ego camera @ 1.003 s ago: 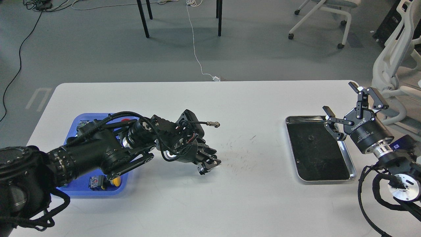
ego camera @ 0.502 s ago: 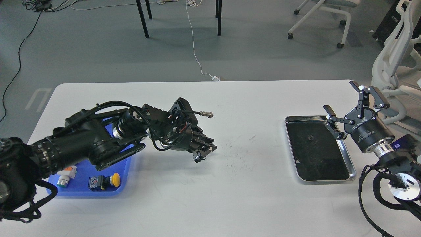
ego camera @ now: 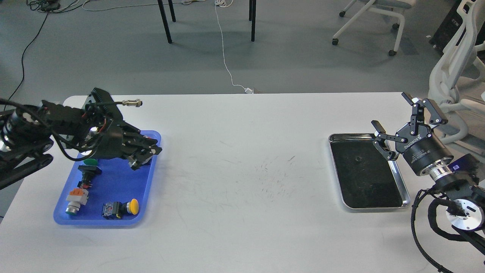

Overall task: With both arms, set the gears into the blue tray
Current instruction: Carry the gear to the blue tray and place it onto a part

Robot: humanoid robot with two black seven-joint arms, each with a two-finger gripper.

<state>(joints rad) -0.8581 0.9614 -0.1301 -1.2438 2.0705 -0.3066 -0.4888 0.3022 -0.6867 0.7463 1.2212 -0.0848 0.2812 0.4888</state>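
The blue tray [ego camera: 113, 184] lies at the table's left. My left gripper [ego camera: 143, 158] hovers over its far right corner. Its fingers are pressed together, and anything between them is too small and dark to make out. In the silver tray [ego camera: 404, 189] at the right, a tiny black gear [ego camera: 356, 159] lies on the black lining. My right gripper [ego camera: 391, 112] is open above that tray's far right corner, with nothing between its fingers.
The blue tray holds push-button switches: a green-capped one [ego camera: 90, 163], an orange and white one [ego camera: 75, 199] and a yellow-capped one [ego camera: 124, 208]. The scuffed table middle [ego camera: 265, 170] carries nothing. White office chairs [ego camera: 454, 76] stand past the right edge.
My left arm has swung left from the table's middle, and its gripper now hangs over the blue tray. The switches it hid now show. The right arm has barely moved.
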